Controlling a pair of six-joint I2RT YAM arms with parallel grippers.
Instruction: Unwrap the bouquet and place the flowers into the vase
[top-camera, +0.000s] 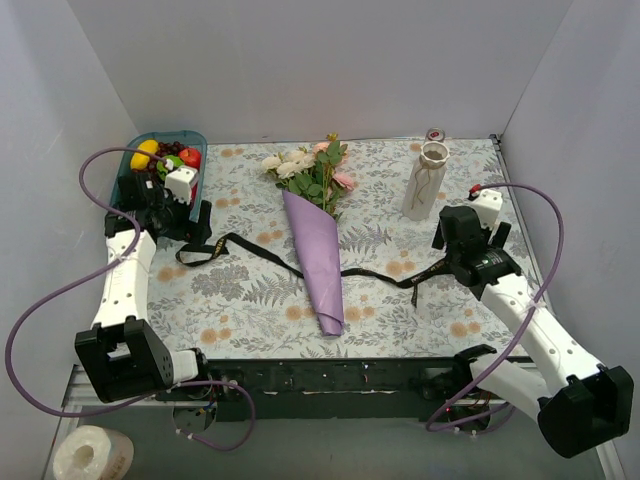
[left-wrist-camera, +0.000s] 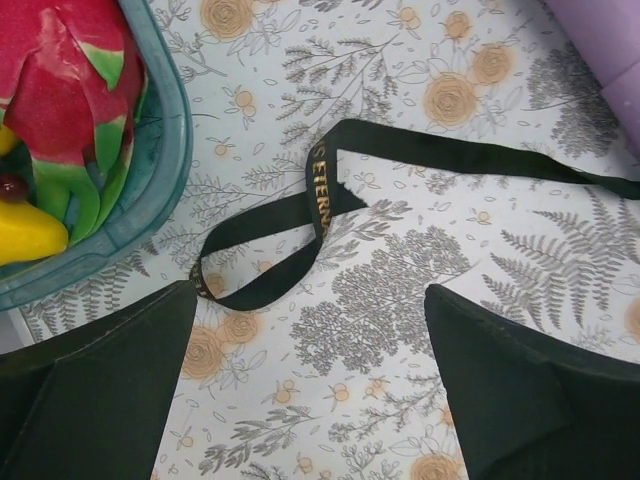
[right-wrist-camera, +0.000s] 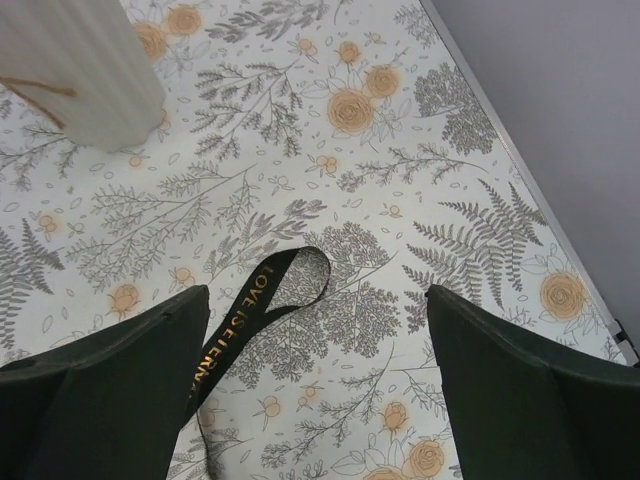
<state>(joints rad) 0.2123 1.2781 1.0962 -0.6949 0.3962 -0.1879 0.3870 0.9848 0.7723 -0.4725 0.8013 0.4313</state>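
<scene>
— Top view, left gripper (top-camera: 192, 232)?
— Spread wide, holding nothing, beside the teal plastic basket (top-camera: 140, 178) of toy fruit. Right gripper (top-camera: 442, 262) equally wide and empty, near the upright slim cream-white ceramic vase (top-camera: 425, 180). Between them, flat on the floral-print table (top-camera: 250, 295): the purple paper-cone bouquet (top-camera: 318, 260), with the black gold-lettered ribbon (top-camera: 385, 275) trailing to both sides.
— Left wrist?
— Left fingers (left-wrist-camera: 100, 390) far apart, nothing between; ribbon loop right at one tip. Basket alongside.
— Right wrist?
— Right fingers (right-wrist-camera: 520, 390) wide, gripping nothing; ribbon end passing under one finger's edge. Vase base beyond.
</scene>
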